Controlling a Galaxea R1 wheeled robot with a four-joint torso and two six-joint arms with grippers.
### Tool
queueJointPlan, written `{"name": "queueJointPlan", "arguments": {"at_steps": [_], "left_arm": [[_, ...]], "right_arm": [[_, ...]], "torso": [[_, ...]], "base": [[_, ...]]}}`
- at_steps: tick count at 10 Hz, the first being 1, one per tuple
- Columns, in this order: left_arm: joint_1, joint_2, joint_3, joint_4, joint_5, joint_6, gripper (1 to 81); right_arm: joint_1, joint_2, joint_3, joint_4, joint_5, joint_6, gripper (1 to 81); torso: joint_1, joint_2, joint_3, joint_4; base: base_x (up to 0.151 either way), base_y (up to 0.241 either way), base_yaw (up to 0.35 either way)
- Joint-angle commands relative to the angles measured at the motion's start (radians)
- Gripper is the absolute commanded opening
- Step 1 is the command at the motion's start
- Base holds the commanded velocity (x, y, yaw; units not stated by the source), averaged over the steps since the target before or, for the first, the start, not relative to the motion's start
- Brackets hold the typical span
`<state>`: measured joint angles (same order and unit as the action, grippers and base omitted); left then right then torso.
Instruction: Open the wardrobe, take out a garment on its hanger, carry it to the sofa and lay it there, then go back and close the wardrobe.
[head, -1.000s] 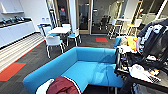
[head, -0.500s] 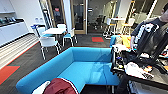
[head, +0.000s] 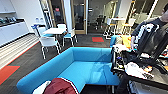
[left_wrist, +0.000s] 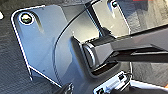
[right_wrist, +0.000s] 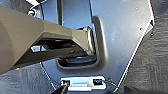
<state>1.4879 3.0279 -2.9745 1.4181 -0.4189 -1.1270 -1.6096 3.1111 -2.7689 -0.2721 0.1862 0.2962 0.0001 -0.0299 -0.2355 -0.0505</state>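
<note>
The jacket (head: 60, 86) lies in a maroon heap on the near end of the sofa (head: 85, 65), at the front edge of the seat, with a white sleeve (head: 41, 88) spilling off toward the seat's left corner and a thin white stripe running across the maroon cloth; crumpled as it is, its long axis cannot be told, and no hanger can be made out in the folds; the blue sofa bends in an L, one arm running back along its left backrest and the other reaching right to where a dark cart (head: 140, 68) loaded with clutter stands against its right end; a person (head: 150, 37) in dark clothes stands behind that cart; beyond the sofa's back a white table (head: 55, 30) with white chairs (head: 49, 43) sits on dark carpet, with a red floor patch (head: 97, 39) farther off and a white counter (head: 11, 30) along the left wall; both wrist views show the robot's dark plate and jointed bar over grey carpet, and both pincers are open and hold nothing.
</note>
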Motion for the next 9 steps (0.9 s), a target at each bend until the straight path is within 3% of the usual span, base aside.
{"name": "queueJointPlan", "arguments": {"at_steps": [1, 9], "left_arm": [[-0.025, -0.009, -0.011, 0.002, 0.031, -0.002, 81.1], [-0.027, -0.003, -0.011, 0.002, 0.063, 0.001, 81.1]], "right_arm": [[0.009, 0.013, 0.005, -0.013, -0.057, -0.005, 81.1], [0.007, 0.013, 0.005, -0.012, -0.059, -0.005, 81.1]], "torso": [[0.0, 0.0, 0.0, 0.0], [0.0, 0.0, 0.0, 0.0]], "base": [[0.0, 0.0, 0.0], [0.0, 0.0, 0.319]]}}
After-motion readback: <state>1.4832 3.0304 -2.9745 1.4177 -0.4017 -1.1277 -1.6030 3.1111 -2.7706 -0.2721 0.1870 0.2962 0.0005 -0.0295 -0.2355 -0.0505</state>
